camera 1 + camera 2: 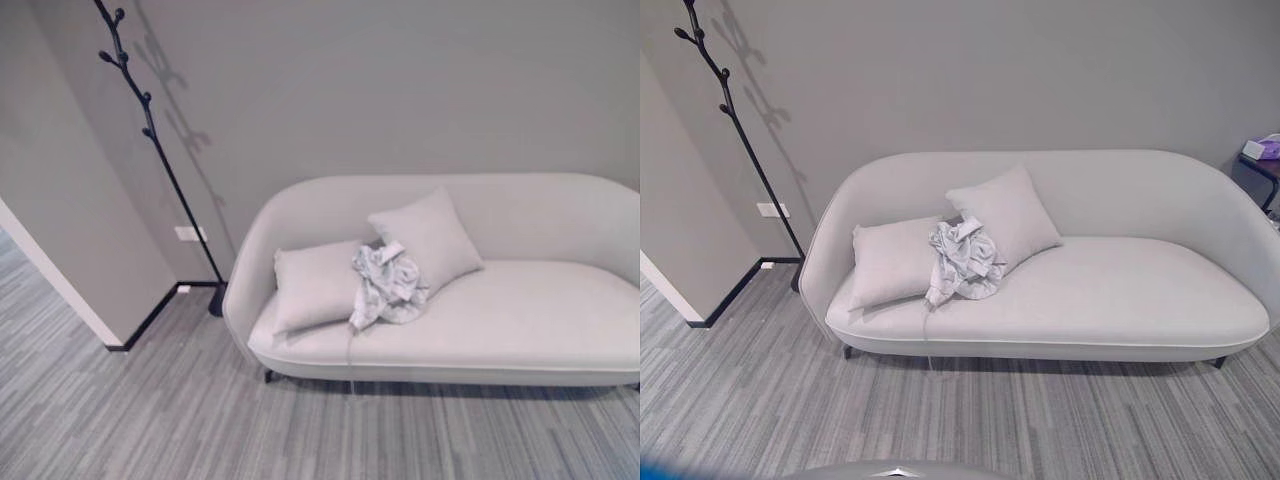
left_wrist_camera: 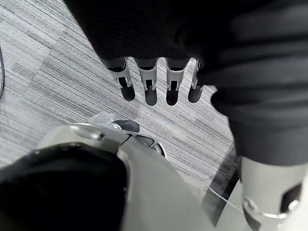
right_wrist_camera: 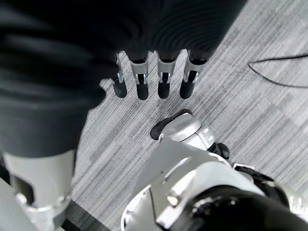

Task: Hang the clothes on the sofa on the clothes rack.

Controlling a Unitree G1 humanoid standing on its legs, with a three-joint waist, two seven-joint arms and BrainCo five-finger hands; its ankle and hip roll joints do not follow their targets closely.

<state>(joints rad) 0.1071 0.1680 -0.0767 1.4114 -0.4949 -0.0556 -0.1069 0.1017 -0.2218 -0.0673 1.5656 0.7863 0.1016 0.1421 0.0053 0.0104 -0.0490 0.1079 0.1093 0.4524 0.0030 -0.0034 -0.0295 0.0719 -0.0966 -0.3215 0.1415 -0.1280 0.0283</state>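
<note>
A crumpled pale grey garment (image 1: 387, 284) (image 1: 962, 261) lies on the seat of a light grey sofa (image 1: 520, 320) (image 1: 1110, 300), between two grey cushions. A thin black clothes rack (image 1: 150, 130) (image 1: 735, 120) with short branch pegs stands by the wall, left of the sofa, with nothing hanging on it. My left hand (image 2: 159, 82) hangs over the striped floor with its fingers straight and nothing in it. My right hand (image 3: 151, 79) hangs the same way, fingers straight and empty.
Two cushions (image 1: 315, 283) (image 1: 428, 238) lean on the sofa back. A wall corner with black skirting (image 1: 130, 335) juts out left of the rack. A small side table with a box (image 1: 1265, 150) stands at the sofa's right end. Grey striped floor lies before the sofa.
</note>
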